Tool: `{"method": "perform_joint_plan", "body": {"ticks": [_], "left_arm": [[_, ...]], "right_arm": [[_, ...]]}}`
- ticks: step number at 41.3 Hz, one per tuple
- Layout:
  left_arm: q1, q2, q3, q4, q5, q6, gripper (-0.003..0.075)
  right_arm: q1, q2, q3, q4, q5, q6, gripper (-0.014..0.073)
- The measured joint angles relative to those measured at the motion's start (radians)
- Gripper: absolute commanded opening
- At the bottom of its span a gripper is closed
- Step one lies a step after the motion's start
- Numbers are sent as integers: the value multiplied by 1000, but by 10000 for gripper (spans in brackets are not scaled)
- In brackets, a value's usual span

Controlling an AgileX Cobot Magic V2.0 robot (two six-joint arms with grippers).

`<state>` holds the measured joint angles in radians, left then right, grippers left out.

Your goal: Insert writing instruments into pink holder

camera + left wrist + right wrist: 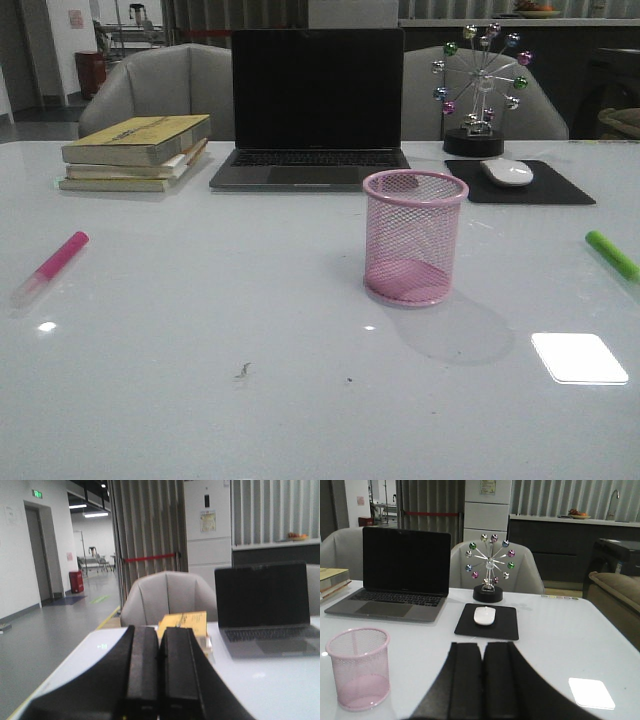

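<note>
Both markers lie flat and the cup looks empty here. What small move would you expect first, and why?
Probably the left gripper opens and heads toward the pink marker. Its jaws are shut on nothing, as are the right gripper's. The pink marker lies near the table's left edge, the green marker at the right, both apart from the empty pink holder.

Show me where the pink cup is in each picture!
Front view: pink mesh cup stands upright mid-table, right of center, empty.
Left wrist view: not in it.
Right wrist view: the cup sits at lower left.
Shared landmark: the open laptop shows in all three.
</note>
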<state>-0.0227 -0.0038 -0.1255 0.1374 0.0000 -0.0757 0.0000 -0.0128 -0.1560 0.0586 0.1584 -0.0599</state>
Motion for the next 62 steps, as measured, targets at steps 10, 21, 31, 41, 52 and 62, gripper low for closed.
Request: {"method": "perform_joint_plan", "body": {"ticks": [10, 21, 31, 41, 52, 62], "left_arm": [[0, 64, -228, -4, 175, 0, 92], [0, 324, -391, -8, 446, 0, 91], [0, 506, -395, -15, 535, 0, 91], [0, 604, -395, -58, 541, 0, 99], [-103, 612, -395, -74, 541, 0, 559], [-309, 612, -395, -76, 529, 0, 582]], "right_arm": [[0, 78, -225, 0, 179, 0, 61], [0, 372, -395, 0, 369, 0, 61], [0, 600, -403, 0, 458, 0, 61], [0, 758, -403, 2, 486, 0, 113], [0, 821, -403, 9, 497, 0, 598], [0, 892, -464, 9, 501, 30, 522]]}}
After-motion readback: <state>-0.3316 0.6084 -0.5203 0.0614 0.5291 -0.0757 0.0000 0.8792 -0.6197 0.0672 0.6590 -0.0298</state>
